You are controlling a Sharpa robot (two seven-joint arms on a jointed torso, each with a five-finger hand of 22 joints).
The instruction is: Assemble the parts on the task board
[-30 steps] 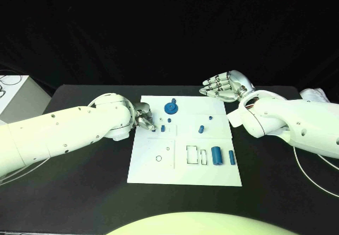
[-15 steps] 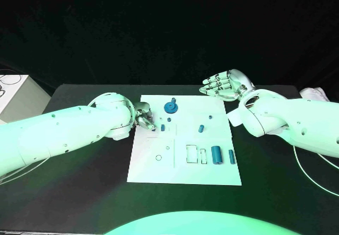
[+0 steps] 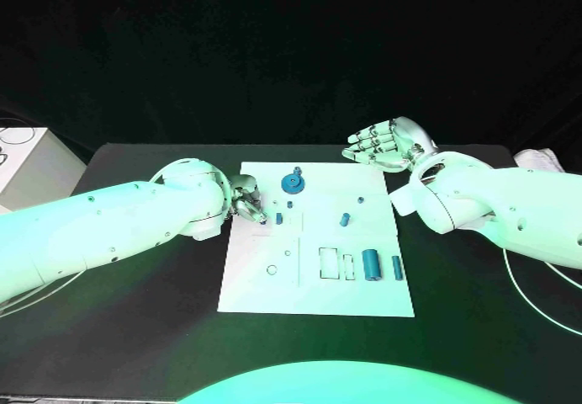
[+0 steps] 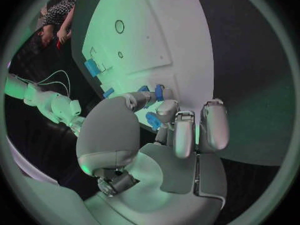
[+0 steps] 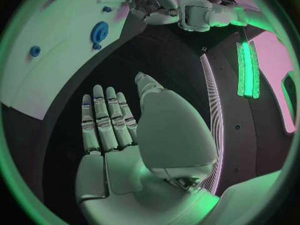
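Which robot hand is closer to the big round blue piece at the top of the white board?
Left. The left hand sits just beside the round blue part; the right hand is raised off past the task board's far corner.

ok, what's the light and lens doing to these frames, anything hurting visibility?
Head view: green light over the board and both arms, backdrop black, parts readable. Left wrist view: fisheye bows the board's edges, and the left hand hides the near part of the board. Right wrist view: green and pink light, with the right hand over dark table.

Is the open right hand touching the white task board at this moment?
Apart. In the right wrist view the right hand is open over bare black table, with a dark gap between its fingertips and the white task board edge.
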